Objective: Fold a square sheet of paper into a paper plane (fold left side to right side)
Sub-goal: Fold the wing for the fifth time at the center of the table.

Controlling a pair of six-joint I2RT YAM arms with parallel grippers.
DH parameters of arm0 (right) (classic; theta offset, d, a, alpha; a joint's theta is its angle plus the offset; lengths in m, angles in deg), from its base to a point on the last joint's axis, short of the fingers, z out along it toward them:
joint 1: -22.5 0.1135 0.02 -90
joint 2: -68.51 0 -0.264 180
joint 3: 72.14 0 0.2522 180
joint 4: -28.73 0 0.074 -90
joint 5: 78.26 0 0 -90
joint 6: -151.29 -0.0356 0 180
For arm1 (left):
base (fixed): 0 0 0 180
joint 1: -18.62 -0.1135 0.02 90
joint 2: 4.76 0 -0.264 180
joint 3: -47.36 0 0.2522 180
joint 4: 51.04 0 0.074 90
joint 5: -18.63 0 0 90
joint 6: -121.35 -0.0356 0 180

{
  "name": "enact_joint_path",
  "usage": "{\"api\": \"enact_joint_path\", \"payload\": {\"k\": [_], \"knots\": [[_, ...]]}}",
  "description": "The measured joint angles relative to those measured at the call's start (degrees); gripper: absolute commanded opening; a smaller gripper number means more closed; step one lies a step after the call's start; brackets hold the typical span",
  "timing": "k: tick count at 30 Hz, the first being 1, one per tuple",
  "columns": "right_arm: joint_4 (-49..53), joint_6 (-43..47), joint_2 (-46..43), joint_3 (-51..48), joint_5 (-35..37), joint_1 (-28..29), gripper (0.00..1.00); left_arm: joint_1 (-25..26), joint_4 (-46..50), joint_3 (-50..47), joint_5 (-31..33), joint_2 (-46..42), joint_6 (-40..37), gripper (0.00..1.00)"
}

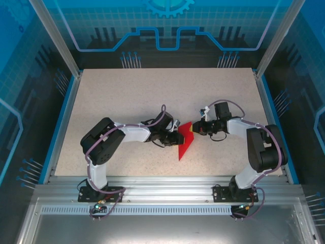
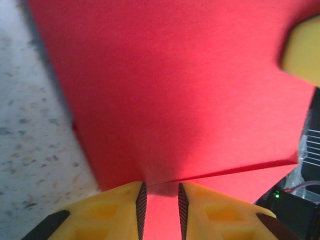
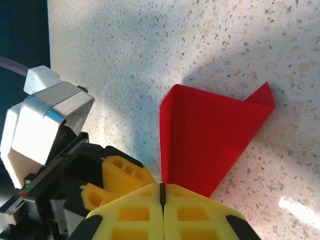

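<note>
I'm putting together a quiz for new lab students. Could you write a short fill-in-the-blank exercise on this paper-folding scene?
1. The sheet of paper between the two arms is coloured ____.
2. The right end effector is ____ on the paper's edge.
3. The left end effector has its jaws ____, with the paper between them.

Missing words: red; shut; open.
</note>
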Motion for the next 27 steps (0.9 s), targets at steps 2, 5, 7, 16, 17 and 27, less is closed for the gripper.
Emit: {"api": "enact_joint_path", "payload": {"k": [2,5,7,16,17,27], "knots": [[0.3,0.0,0.1,0.0,0.4,0.1,0.06,0.0,0.6,0.0,0.7,0.1,0.0,0.26],[0.8,0.0,0.3,0.0,0.7,0.2,0.09,0.0,0.9,0.0,1.2,0.2,0.0,0.26],[1.1,0.2,0.5,0.0,0.7,0.2,0.12,0.0,1.1,0.2,1.2,0.6,0.0,0.25],[5.9,1.2,0.3,0.7,3.0,0.2,0.47,-0.1,1.5,1.5,1.1,2.2,0.0,0.25],[7.0,1.3,0.1,0.8,3.6,0.1,0.49,-0.1,1.5,1.5,1.1,2.2,0.0,0.24],[12.3,2.4,-0.2,-0.6,5.8,-0.7,0.59,-0.1,1.5,1.5,1.2,2.2,0.0,0.24]]}}
